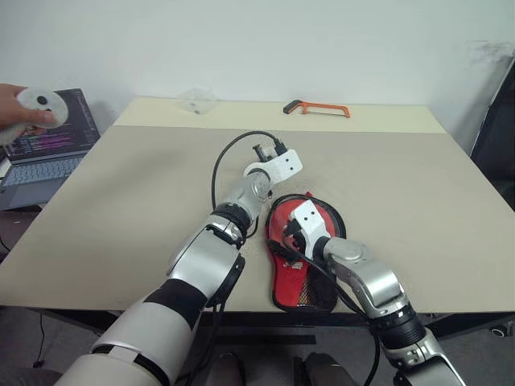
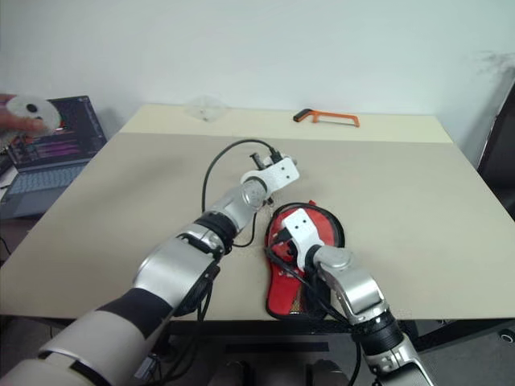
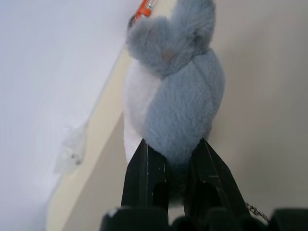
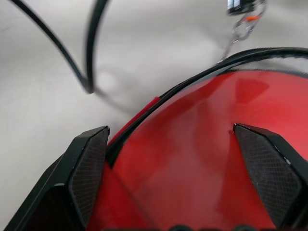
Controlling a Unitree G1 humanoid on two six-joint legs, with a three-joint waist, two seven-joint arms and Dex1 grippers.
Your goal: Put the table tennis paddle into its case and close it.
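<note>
One soft red-and-black paddle-shaped case (image 1: 304,265) lies at the near middle of the beige table (image 1: 121,209), long axis running near to far, round end far. The right tool (image 4: 180,173) hangs spread wide over its red face. The left tool (image 3: 175,166) is clamped on one grey-and-white plush charm (image 3: 175,91). One orange hacksaw (image 1: 316,108) sits far.
</note>
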